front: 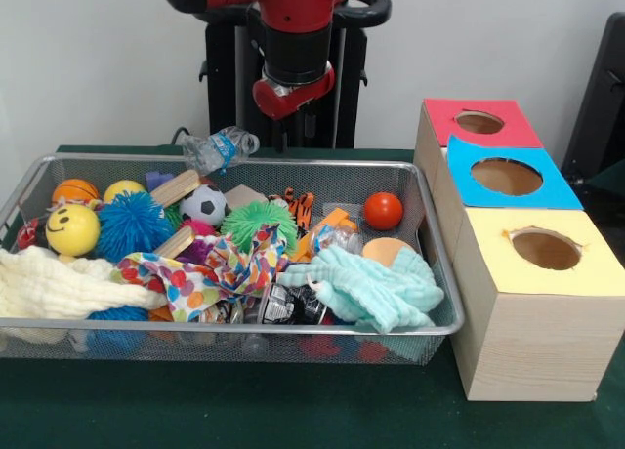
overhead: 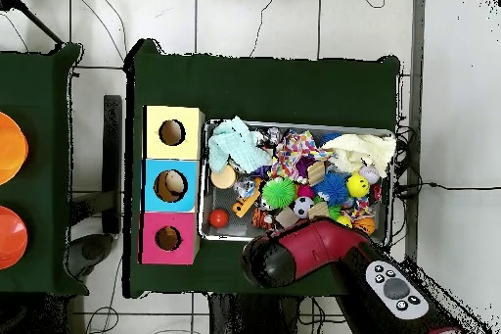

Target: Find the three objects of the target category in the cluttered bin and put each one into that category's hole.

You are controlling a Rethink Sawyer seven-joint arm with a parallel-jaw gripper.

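From the front I see the arm [front: 293, 39] high behind the bin [front: 225, 327]. The tool is wide open. The bin is full: a red ball [front: 383, 210], a smiley ball [front: 72, 229], a blue spiky ball [front: 132, 224], a green cloth [front: 376, 288]. Just beside it stand three boxes with holes: red [front: 479, 123], blue [front: 506, 177], yellow [front: 545, 249].

From above, the arm [overhead: 303, 252] hangs over the bin's [overhead: 205, 183] near edge. The boxes [overhead: 171, 185] touch the bin on the green worktop [overhead: 264, 85].
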